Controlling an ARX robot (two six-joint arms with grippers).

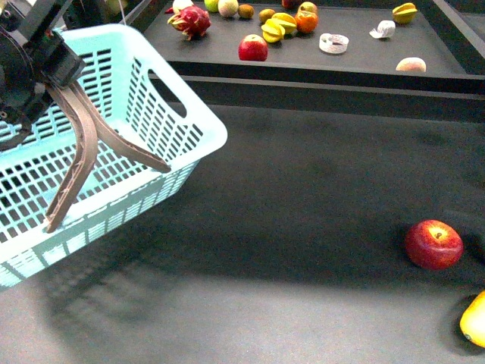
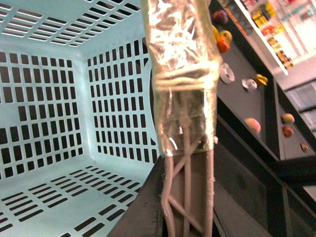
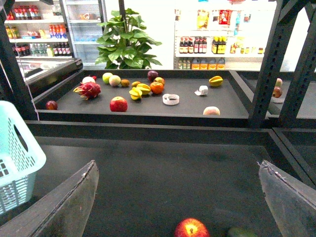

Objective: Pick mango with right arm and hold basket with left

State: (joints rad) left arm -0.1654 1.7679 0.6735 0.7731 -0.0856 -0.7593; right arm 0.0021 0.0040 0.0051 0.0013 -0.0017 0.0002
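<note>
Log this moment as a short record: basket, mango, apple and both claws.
basket: light blue, tilted, at the left of the table; nothing seen inside
left claw: at the basket; contact unclear
right claw: open, empty, pointed toward the apple
mango: on the table, near right, cut off by the front view's edge, not grasped
apple: red, on the table just beyond the mango
back shelf: assorted fruit

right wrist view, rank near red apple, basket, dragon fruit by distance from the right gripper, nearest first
From the right gripper:
1. red apple, just under its open jaws.
2. basket, on the robot's left.
3. dragon fruit, back on the shelf.
</note>
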